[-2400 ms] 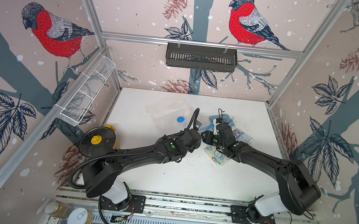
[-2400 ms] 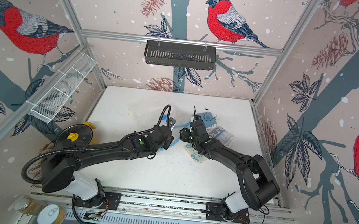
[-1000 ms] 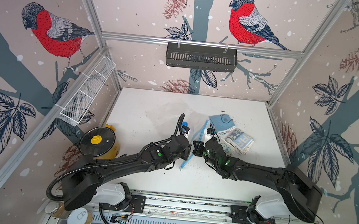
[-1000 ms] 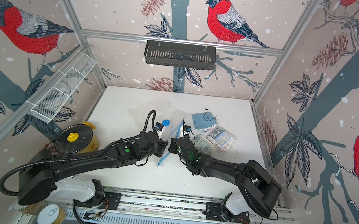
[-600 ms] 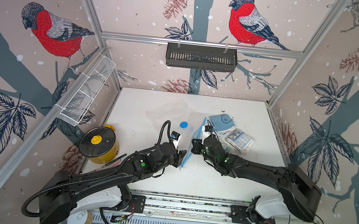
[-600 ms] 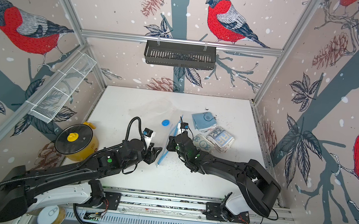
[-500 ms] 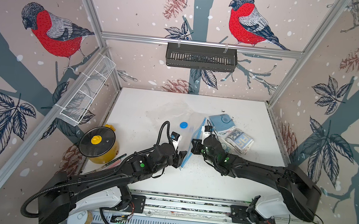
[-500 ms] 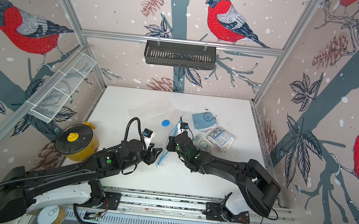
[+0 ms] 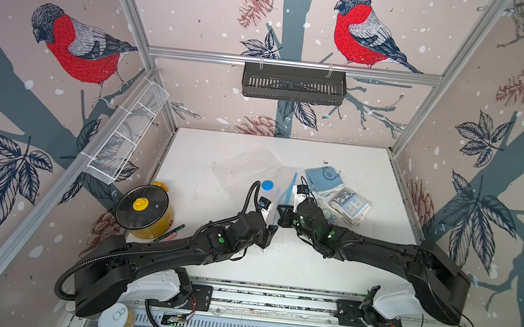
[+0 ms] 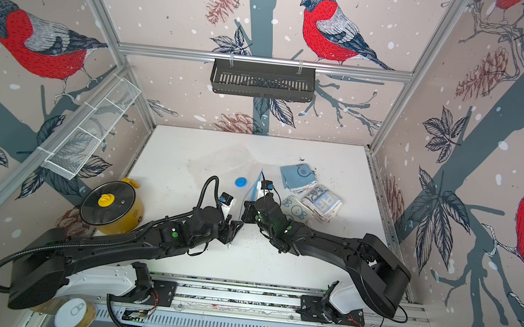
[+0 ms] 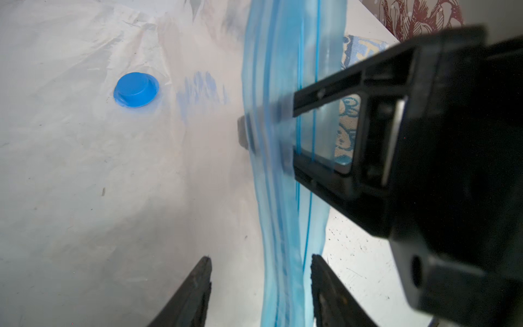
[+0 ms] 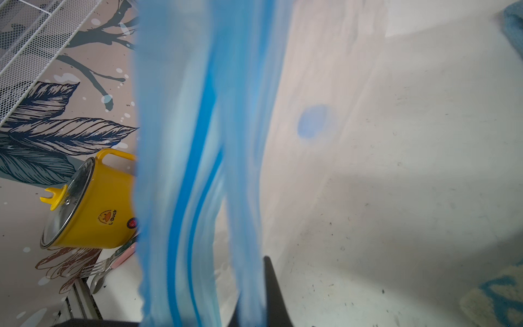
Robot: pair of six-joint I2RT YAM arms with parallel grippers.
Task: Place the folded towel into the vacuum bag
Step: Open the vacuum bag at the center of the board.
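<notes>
One vacuum bag (image 9: 236,172), mouth rightward

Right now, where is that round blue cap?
In both top views the round blue plastic cap sits on the clear plastic bag, just left of its raised blue zip strip, beyond the left arm's fingers.

A clear bag (image 9: 239,172) lies in the middle of the white tabletop (image 9: 326,265). Its round blue cap (image 9: 267,185) faces up. The right end effector (image 9: 281,214) pinches the bag's blue strip (image 9: 288,189) and holds it up. The left end effector (image 9: 271,233) is just below it in the frame. Folded towels (image 9: 349,206) lie to the right. A yellow pot (image 9: 144,213) sits at the left.
</notes>
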